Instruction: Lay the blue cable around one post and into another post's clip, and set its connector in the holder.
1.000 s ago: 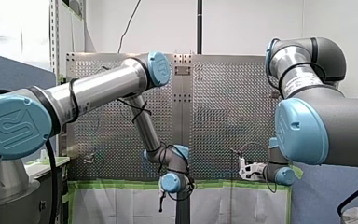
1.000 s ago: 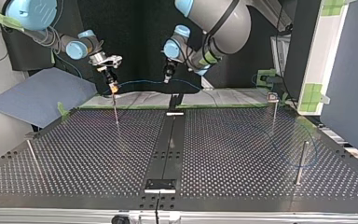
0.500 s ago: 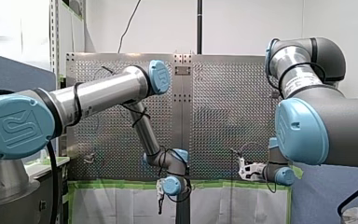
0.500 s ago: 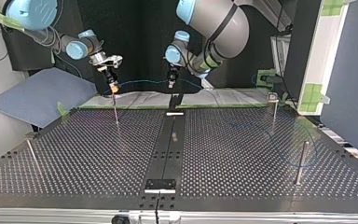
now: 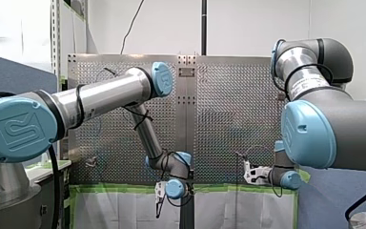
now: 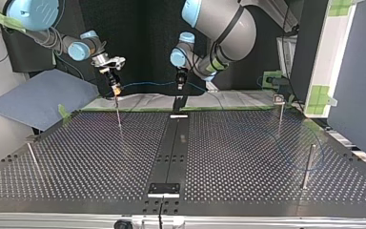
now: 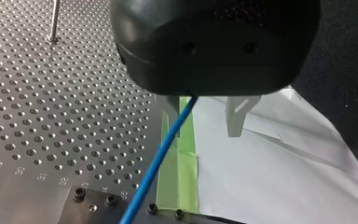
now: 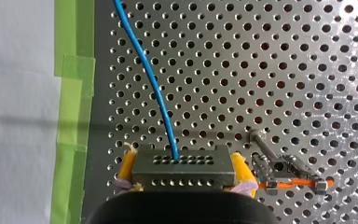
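Right wrist view: my right end effector (image 8: 184, 166) is clamped by its yellow pads (image 8: 240, 169) on the grey connector (image 8: 186, 175), a flat block dotted with small holes. The blue cable (image 8: 153, 84) leaves the middle of the connector's face and runs straight ahead of the end effector over the perforated counter (image 8: 270, 70), bending slightly toward a strip of green tape (image 8: 72, 93). Just beside one pad stands a thin post (image 8: 262, 145) with a small clip fitting.

Left wrist view: my left end effector (image 7: 204, 128) has its two metal fingers (image 7: 237, 116) apart. The cable hangs between them, close against one finger and not pinched, then slants away past the green tape.

Top view: my right end effector sits in the upper left of the frame, directly over that thin post as far as I can tell. My left end effector sits at upper centre. The cable stretches between them as a nearly level line, so its long axis runs left to right across the frame. Past my left end effector it drops toward the right and seems to lie as a faint loop on the counter around the tall post (image 6: 308, 164) at right middle. A clip-topped post (image 6: 279, 114) stands behind that, in the upper right.

My judgement: the coming move turns on that level span. My right arm has the connector end. The posts at the right lie nearer my left arm, which would need to close on the cable before guiding it.
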Robot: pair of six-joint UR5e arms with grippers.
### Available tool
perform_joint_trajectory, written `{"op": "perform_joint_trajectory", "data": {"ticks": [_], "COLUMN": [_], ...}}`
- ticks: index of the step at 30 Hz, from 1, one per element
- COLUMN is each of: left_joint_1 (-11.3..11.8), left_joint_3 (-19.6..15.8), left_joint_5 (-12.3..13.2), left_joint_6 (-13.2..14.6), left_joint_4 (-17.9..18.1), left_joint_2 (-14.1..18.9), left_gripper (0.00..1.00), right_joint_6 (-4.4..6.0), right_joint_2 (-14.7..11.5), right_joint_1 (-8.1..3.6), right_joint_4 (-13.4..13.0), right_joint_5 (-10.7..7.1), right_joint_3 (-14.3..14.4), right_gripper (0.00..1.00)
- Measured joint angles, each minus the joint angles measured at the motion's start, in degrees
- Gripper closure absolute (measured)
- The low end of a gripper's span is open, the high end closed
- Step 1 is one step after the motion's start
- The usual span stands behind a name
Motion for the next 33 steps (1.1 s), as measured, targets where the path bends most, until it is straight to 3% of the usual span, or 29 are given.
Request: {"op": "perform_joint_trajectory", "data": {"ticks": [5,6,17,27,33], "left_joint_1": [-0.01,-0.01,0.01,-0.36,-0.78], "left_joint_3": [-0.03,-0.03,-0.04,-0.04,-0.15], "left_joint_5": [0.1,0.11,0.37,3.5,3.97], "left_joint_6": [0.08,0.09,0.5,2.31,3.05], "left_joint_4": [0.0,-0.02,-0.52,-0.66,-0.69], "left_joint_2": [0.01,0.01,0.02,0.08,0.1], "left_gripper": [0.68,0.75,0.73,0.7,0.7], "right_joint_6": [0.04,0.06,0.44,0.56,0.65], "right_joint_2": [0.0,0.0,0.0,0.0,0.0], "right_joint_1": [0.0,0.0,-0.31,-0.5,-0.69], "right_joint_4": [-0.05,-0.05,-0.22,-0.27,-0.51], "right_joint_5": [0.16,0.17,0.27,0.3,1.45], "right_joint_3": [0.0,0.0,0.0,-0.01,-0.02], "right_gripper": [1.0,1.0,1.0,1.0,1.0]}}
